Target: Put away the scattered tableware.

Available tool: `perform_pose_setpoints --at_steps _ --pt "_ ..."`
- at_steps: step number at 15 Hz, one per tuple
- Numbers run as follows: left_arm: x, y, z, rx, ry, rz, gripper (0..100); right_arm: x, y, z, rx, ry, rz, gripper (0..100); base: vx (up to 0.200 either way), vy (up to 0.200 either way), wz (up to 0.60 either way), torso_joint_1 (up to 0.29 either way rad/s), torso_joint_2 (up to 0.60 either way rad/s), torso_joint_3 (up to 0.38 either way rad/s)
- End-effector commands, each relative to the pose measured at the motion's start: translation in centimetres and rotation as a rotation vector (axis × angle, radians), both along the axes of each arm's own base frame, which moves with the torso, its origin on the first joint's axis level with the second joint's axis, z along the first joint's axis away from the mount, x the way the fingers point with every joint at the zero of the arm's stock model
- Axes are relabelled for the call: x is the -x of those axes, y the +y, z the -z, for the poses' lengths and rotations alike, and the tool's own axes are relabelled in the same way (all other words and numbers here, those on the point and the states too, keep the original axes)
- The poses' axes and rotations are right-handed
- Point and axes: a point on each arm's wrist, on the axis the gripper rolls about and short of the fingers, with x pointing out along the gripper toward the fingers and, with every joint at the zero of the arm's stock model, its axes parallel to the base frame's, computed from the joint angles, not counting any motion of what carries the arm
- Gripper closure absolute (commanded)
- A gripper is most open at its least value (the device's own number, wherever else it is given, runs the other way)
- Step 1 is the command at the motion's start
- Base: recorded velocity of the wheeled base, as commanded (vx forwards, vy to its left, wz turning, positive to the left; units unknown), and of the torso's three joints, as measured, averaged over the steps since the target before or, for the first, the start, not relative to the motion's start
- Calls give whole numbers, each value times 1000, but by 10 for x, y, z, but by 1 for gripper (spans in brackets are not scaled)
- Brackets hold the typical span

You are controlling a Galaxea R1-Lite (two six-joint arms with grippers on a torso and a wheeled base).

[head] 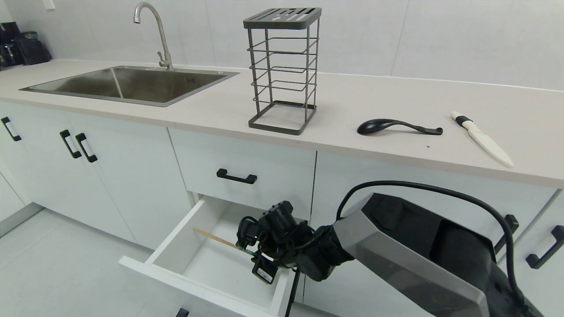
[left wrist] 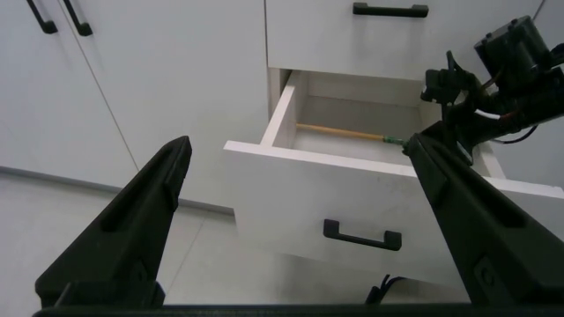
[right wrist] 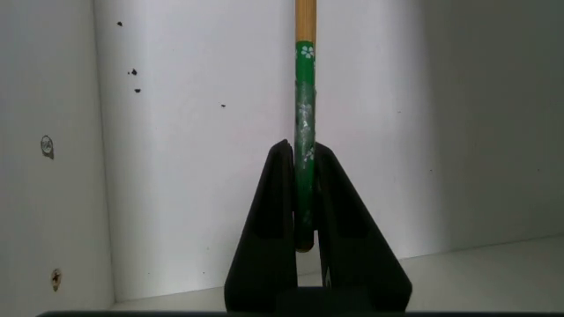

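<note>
My right gripper (head: 252, 252) hangs inside the open white drawer (head: 176, 240), shut on the green-patterned end of a wooden chopstick (right wrist: 304, 106). The chopstick (head: 216, 238) points toward the drawer's left wall and also appears over the drawer front as a thin stick (left wrist: 339, 133). A black spoon (head: 394, 127) and a white knife (head: 482, 139) with a black band lie on the countertop (head: 343, 110) at the right. My left gripper (left wrist: 304, 233) is open in front of the drawer, low and away from it, with nothing between its fingers.
A dark wire utensil rack (head: 284, 70) stands mid-counter. A steel sink (head: 128, 83) with a faucet (head: 154, 31) is at the left. White cabinet doors with black handles (head: 79, 147) flank the drawer; a shut drawer (head: 236, 177) sits just above it.
</note>
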Motion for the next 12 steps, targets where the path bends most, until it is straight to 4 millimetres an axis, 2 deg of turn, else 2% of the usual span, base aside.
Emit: perform_pose_setpoints --at_steps 1,7,8,11,12 --pt "0 0 0 -1 1 0 0 5 7 2 -2 3 -15 100 0 0 0 0 0 0" --pt "0 0 0 1 1 0 0 22 18 3 19 32 -43 100 0 0 0 0 0 0" --pt "0 0 0 1 1 0 0 24 18 4 28 38 -46 0 0 0 0 0 0 0" --pt "0 0 0 1 1 0 0 21 21 0 22 13 -36 0 0 0 0 0 0 0" --pt "0 0 0 1 1 0 0 17 23 -11 6 -20 -21 0 0 0 0 0 0 0"
